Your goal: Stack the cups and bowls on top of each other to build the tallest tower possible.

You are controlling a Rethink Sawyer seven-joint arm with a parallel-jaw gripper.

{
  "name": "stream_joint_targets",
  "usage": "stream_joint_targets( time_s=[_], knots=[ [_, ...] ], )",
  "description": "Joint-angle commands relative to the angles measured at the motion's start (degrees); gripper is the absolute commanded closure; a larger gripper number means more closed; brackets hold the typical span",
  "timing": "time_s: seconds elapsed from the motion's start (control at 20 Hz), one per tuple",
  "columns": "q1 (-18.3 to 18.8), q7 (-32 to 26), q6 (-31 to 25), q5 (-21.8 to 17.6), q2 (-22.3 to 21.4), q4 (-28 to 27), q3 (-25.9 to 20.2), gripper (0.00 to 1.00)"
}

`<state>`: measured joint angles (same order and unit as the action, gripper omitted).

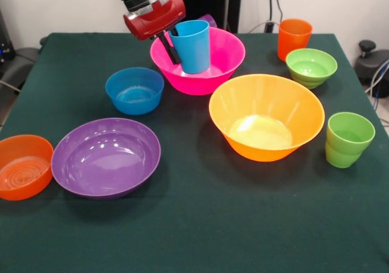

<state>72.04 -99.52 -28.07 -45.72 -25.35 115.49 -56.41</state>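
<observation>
From the front, the gripper [172, 44] is grasping the sky blue cup [192, 45] by its rim, the cup held in the air over the pink bowl [213, 72] at the far middle. The yellow-orange bowl [266, 116] is sitting to its near right, the blue bowl [134, 90] to its near left.

The blue cup [192, 45] hangs from the gripper over the pink bowl [226, 57] at the far middle. A purple cup [208, 20] just shows behind the pink bowl. The orange cup [294, 38] stands far right, with the small green bowl [311, 67] just in front of it. The large yellow-orange bowl [266, 116] sits right of centre, the green cup [349, 139] near its right side. The blue bowl [134, 90] sits left of the pink one. The shallow purple bowl [106, 156] lies near left, the small orange bowl [23, 166] beside it at the left edge.
</observation>
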Motion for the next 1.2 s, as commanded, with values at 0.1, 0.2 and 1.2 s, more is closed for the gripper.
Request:
stream_joint_targets(
  time_s=[0.1,0.2,1.2],
  knots=[
    [-3.75,9.93,-2.55,-7.2,0.2,-0.2,5.23,1.0],
    [-3.94,9.88,-2.77,-7.4,-0.06,-0.43,5.35,1.0],
    [-6.06,8.91,-8.67,-2.56,-2.17,-4.67,3.51,1.0]
  ],
)
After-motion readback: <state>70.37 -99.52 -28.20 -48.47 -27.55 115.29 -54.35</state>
